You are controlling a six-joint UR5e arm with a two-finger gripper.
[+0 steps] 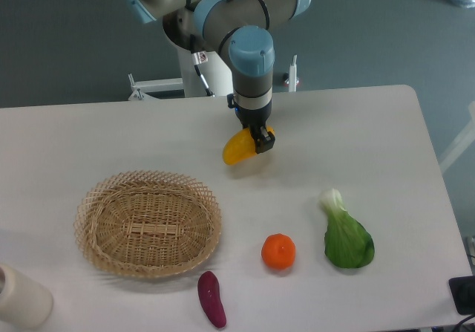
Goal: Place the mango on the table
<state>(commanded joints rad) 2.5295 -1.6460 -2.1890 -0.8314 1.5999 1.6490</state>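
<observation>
One mango [237,148] sits clamped in the end effector [260,140].

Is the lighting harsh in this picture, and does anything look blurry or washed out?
In the fixed camera view the light is soft and even: the woven wicker basket and round orange fruit cast only faint shadows on the large white table. The smooth yellow mango in the two-finger gripper looks sharp. No strong glare; the white cylinder at the lower left corner is cut off.
</observation>
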